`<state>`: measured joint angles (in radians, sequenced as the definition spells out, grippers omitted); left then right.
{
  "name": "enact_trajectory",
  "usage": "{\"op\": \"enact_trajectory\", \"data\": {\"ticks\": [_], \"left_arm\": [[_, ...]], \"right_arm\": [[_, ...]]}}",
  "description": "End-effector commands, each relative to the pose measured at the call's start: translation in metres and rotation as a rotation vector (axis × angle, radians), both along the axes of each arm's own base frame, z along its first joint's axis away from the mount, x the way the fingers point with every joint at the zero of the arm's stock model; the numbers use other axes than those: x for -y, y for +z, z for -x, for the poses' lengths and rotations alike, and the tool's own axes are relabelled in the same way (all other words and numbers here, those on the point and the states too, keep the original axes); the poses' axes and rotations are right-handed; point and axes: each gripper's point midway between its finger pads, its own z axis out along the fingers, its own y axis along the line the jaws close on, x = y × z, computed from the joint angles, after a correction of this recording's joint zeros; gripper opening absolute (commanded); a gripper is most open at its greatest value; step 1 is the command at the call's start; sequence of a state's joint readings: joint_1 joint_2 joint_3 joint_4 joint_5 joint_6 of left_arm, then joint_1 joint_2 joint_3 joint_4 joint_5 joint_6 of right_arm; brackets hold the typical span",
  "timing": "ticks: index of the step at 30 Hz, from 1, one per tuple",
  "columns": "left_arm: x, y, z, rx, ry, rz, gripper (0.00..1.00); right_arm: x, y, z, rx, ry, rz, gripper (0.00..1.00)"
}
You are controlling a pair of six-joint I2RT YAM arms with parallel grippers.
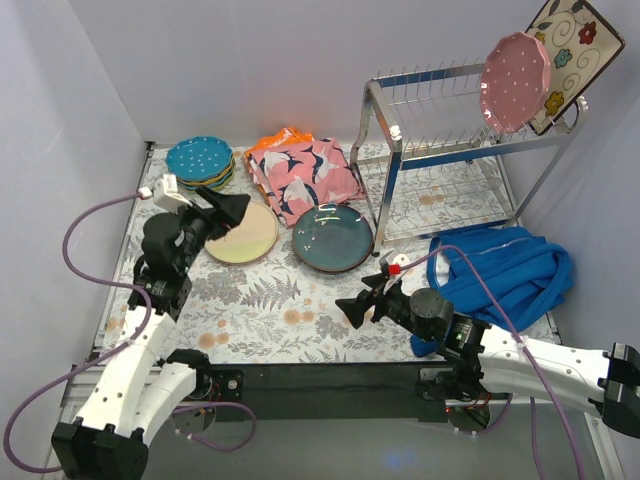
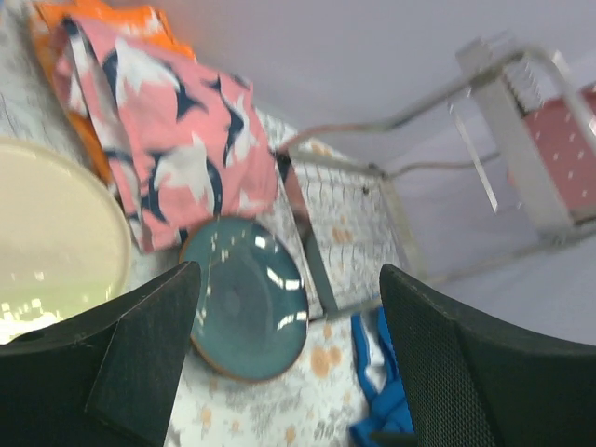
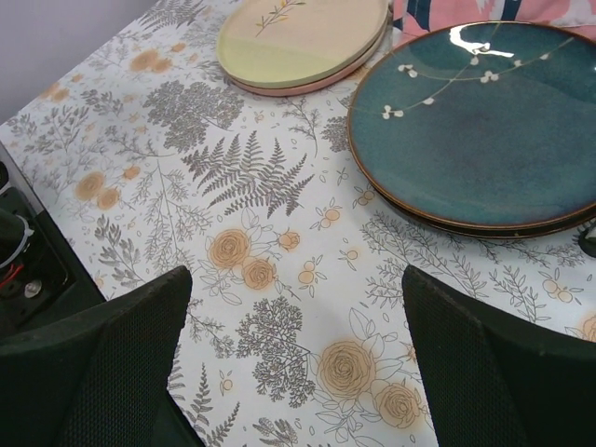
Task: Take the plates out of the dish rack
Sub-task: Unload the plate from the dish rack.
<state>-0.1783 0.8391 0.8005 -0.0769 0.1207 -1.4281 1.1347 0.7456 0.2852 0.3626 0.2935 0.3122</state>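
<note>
Chrome dish rack (image 1: 450,154), two in it: pink plate (image 1: 514,82), floral plate (image 1: 572,48).

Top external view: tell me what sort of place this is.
Probably a staged robot test cell, not a real kitchen: plain lilac walls box in a table covered in fern-and-flower print, with a tall chrome wire dish rack holding a pink dotted round plate.
</note>
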Motion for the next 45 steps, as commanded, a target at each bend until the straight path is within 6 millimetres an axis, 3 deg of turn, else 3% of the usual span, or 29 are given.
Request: {"op": "enact_trajectory", "data": {"ticks": [1, 4, 9, 13, 20, 24, 26, 29, 31, 35, 40, 41, 43, 44, 45], "left_arm": [[0.034, -0.079, 0.029, -0.133, -0.154, -0.056, 0.76], [0.054, -0.113, 0.046, -0.182, -0.234, -0.103, 0.76], [0.083, -0.125, 0.077, -0.141, -0.392, -0.13, 0.75], [0.097, -0.149, 0.102, -0.169, -0.487, -0.138, 0.75], [0.109, -0.141, 0.117, -0.092, -0.553, -0.108, 0.74], [0.111, -0.143, 0.111, -0.094, -0.538, -0.125, 0.73], [0.115, -0.136, 0.109, -0.063, -0.543, -0.115, 0.73], [0.122, -0.117, 0.105, 0.023, -0.564, -0.109, 0.73], [0.129, -0.105, 0.109, 0.088, -0.609, -0.085, 0.73], [0.13, -0.112, 0.121, 0.168, -0.646, -0.031, 0.74], [0.142, -0.099, 0.124, 0.156, -0.71, 0.0, 0.7], [0.141, -0.101, 0.122, 0.146, -0.701, -0.004, 0.7], [0.137, -0.111, 0.119, 0.114, -0.666, -0.025, 0.73], [0.133, -0.107, 0.116, 0.123, -0.635, -0.022, 0.73], [0.132, -0.104, 0.117, 0.126, -0.63, -0.021, 0.73]], "right_arm": [[0.005, 0.025, -0.016, -0.002, -0.114, -0.064, 0.98], [0.003, 0.024, -0.017, -0.016, -0.12, -0.037, 0.98], [0.014, 0.023, -0.03, -0.031, -0.224, -0.003, 0.98], [0.022, 0.017, -0.032, -0.033, -0.263, -0.019, 0.98], [0.032, 0.007, -0.044, -0.012, -0.348, 0.004, 0.97], [0.025, 0.005, -0.041, 0.022, -0.295, 0.043, 0.96], [0.027, 0.005, -0.044, 0.037, -0.306, 0.064, 0.96], [0.02, 0.021, -0.047, 0.073, -0.287, 0.079, 0.95], [0.015, 0.019, -0.045, 0.036, -0.28, 0.058, 0.93], [0.007, 0.015, -0.051, -0.011, -0.311, 0.08, 0.91], [0.003, 0.064, -0.074, 0.087, -0.394, 0.141, 0.94], [-0.003, 0.081, -0.08, 0.106, -0.408, 0.139, 0.95], [0.0, 0.091, -0.088, 0.137, -0.446, 0.194, 0.95], [-0.003, 0.111, -0.091, 0.153, -0.451, 0.169, 0.95], [-0.002, 0.117, -0.092, 0.157, -0.446, 0.179, 0.95]]}}
